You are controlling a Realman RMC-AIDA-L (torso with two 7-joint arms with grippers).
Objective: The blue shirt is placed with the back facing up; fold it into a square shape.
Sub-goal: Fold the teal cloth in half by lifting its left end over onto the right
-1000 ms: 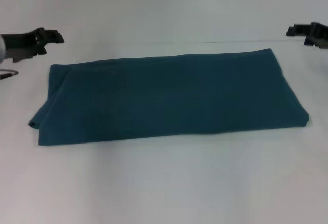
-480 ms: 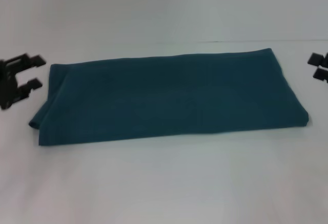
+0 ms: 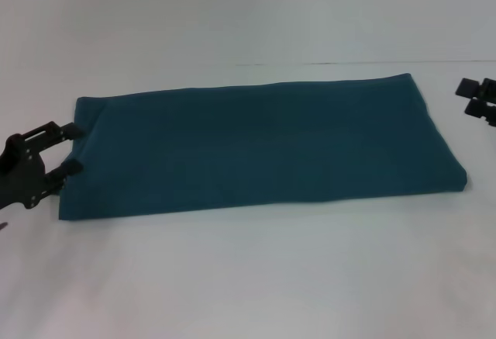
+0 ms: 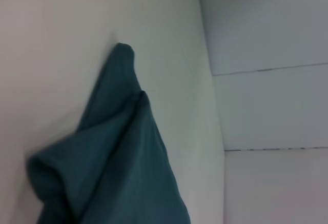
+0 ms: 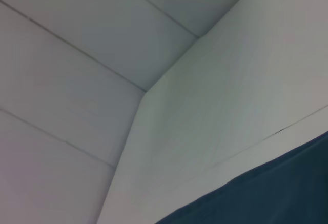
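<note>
The left gripper (image 3: 71, 149) sits at the lower left of the head view with its two black fingers (image 3: 68, 130) spread apart, one above the other, above the short left edge of the blue shirt (image 3: 256, 149) — parted and not clamped on anything, with the tips above the cloth and not touching it. That placement reads as a set-up for a pinch: the layered end of the fabric lies below the fingers, which is where a grip would be needed to carry this end across. The left wrist view backs that up, with bunched, doubled folds of the shirt (image 4: 118, 172) filling the lower left of its frame against the white table (image 4: 61, 39). Over at the right edge of the head view, the right gripper (image 3: 474, 98) hangs just beside the shirt's far right corner, apart from it, its two fingers separated and holding nothing; its wrist camera catches only a dark wedge of fabric (image 5: 277, 193) in the lower right corner. The shirt itself lies flat across the middle of the table (image 3: 248, 277) as a long band running left to right, plain side up. By the look of it the lengthwise folds are done and a crosswise fold remains to make the square. As for writing: none can be read, no logo or label shows on cloth, table or grippers.
</note>
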